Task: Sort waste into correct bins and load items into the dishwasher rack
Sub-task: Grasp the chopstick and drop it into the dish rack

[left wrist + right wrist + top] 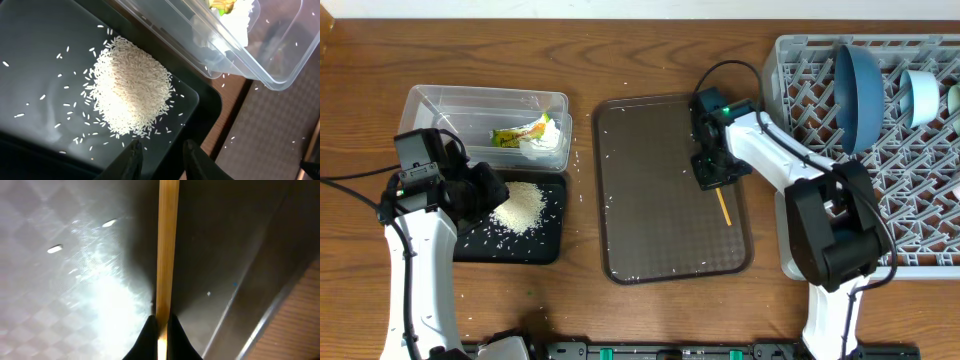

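Observation:
The thin wooden stick point(724, 208) lies on the brown serving tray point(650, 150), and my right gripper point(713, 176) is shut on its upper end. The right wrist view shows the stick point(168, 245) pinched between the right gripper point(161, 322) jaws just above the tray floor. A heap of white rice point(518, 208) rests in the black tray point(535, 245). My left gripper point(161, 150) hovers open over that tray's far-left part, beside the rice point(132, 90), holding nothing. The clear tub point(440, 110) contains the snack wrapper point(520, 133) and the white tissue point(550, 145).
The grey dishwasher rack point(920, 190) fills the right side, with the deep-blue dish point(860, 85) and the mint-green bowl point(922, 95) standing among its pegs. Stray rice grains dot the brown tray and the wood around the black tray. The right arm's base stands at the rack's near-left corner.

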